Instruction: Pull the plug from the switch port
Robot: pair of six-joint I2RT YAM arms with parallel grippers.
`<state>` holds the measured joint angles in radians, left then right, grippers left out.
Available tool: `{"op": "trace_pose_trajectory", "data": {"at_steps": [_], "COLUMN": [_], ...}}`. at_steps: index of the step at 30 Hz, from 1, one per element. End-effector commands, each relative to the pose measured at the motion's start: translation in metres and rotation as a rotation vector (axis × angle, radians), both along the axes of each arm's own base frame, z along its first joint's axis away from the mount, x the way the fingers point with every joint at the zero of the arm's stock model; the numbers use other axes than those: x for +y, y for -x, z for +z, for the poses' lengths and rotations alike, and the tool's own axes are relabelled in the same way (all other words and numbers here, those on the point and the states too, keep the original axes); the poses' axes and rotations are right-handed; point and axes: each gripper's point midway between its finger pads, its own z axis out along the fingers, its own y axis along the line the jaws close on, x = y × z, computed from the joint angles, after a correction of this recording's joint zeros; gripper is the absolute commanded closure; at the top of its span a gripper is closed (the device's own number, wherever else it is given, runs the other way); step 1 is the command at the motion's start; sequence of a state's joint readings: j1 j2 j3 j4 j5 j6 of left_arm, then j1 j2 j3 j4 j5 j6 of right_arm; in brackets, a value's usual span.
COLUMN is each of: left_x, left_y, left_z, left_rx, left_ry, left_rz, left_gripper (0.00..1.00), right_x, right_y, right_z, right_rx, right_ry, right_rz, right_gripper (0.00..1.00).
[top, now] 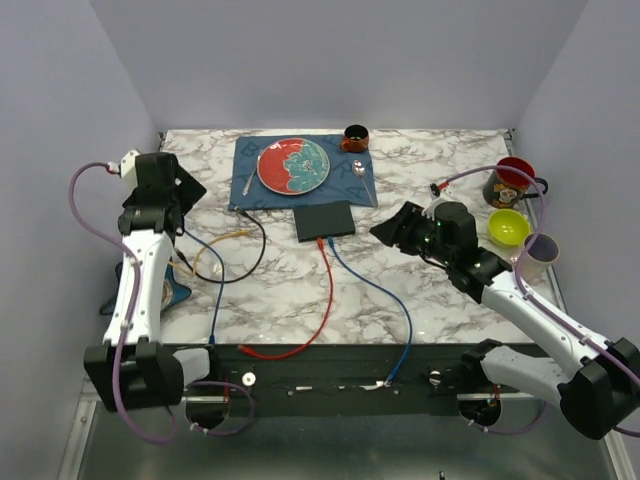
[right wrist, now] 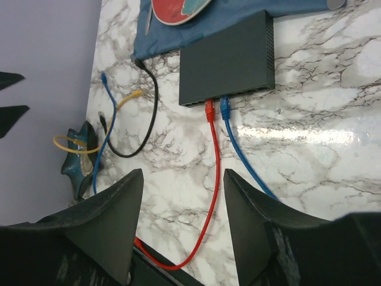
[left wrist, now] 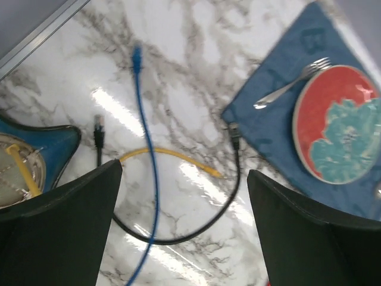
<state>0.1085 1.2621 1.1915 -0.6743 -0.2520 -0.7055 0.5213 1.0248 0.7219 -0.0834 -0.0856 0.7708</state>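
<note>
The right gripper (right wrist: 184, 173) stands partly open and empty, pointed at the switch (right wrist: 229, 59). The switch lies beside the blue placemat (right wrist: 238, 18) with a red plug (right wrist: 209, 111) and a blue plug (right wrist: 224, 107) seated in its near edge, so the gripper is probably lining up a pull. The left gripper (left wrist: 184, 170) gapes wide over loose cables. A blue dish (left wrist: 59, 136) holds a yellow cable loop.

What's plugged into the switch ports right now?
A red cable and a blue cable sit side by side in the near edge of the switch. The other sockets are too dark to tell.
</note>
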Motion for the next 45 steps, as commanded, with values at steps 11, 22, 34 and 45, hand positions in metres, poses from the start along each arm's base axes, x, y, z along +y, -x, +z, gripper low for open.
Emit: {"op": "trace_pose_trajectory", "data": {"at_steps": [11,22,34,45], "left_x": [-0.234,-0.28,-0.295,-0.294], "left_y": [-0.01,-0.039,-0.066,-0.061], "left_z": [-0.004,-0.075,-0.129,-0.16], "left_rx": [-0.308,-0.139,-0.007,0.098], "left_ry": [0.376,0.382,0.361,0.366], "left_rz": [-0.681,-0.774,-0.813,-0.802], "left_gripper": [0.01,0.17,0.3,0.3], "right_x": [0.05,0.083,0.105,0.102], "right_y": [-0.015,-0.052,-0.081,-0.083], "right_z": [-0.078,-0.11,-0.147,-0.167], "right_rx": [0.177,0.223,0.285,0.321], "right_ry": [0.003,-0.068,-0.07,-0.077], "right_rz": [0.205,0.225,0.251,0.24], "right_gripper": [0.4,0.48,0.55,0.55]}}
